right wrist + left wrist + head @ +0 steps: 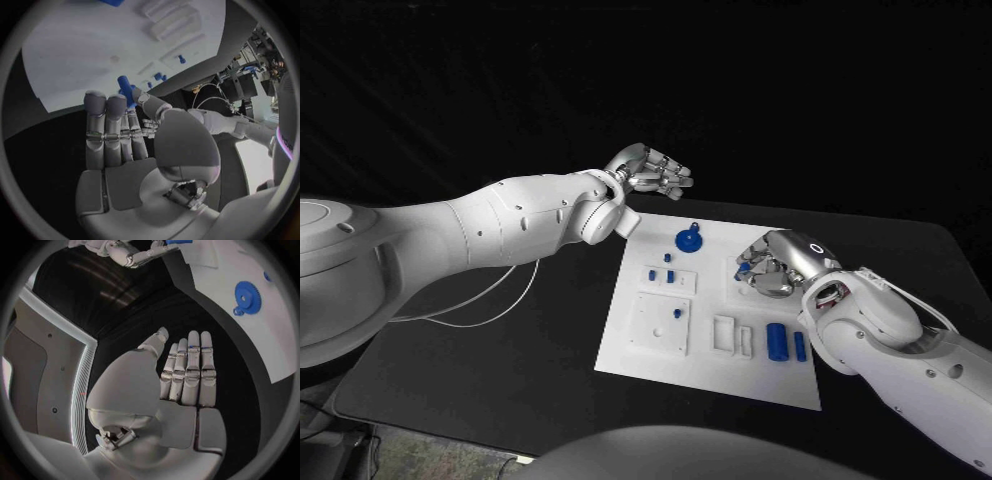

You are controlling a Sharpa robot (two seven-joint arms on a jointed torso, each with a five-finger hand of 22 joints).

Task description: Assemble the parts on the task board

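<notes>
Left hand (651, 170) hung over the black table (516, 340) just off the far left corner of the task board (711, 365), fingers (190, 371) straight and side by side, thumb apart, nothing in the palm. Blue gear (688, 239) lay on the board near that hand, toward the right hand.

Right hand (773, 265) hovered over the board's far right part. From behind the wrist, fingers (105, 125) extended together with the thumb set across from them; a blue peg (125, 88) stood up right at the fingertips. Could not tell whether pinched or merely behind them; base of the peg hidden by the fingers.

Nearer the robot than the right hand: two blue cylinders (786, 343), beside the right forearm. Between the hands and nearer: small blue pieces (662, 273) in white recesses, too small to make out shape.
</notes>
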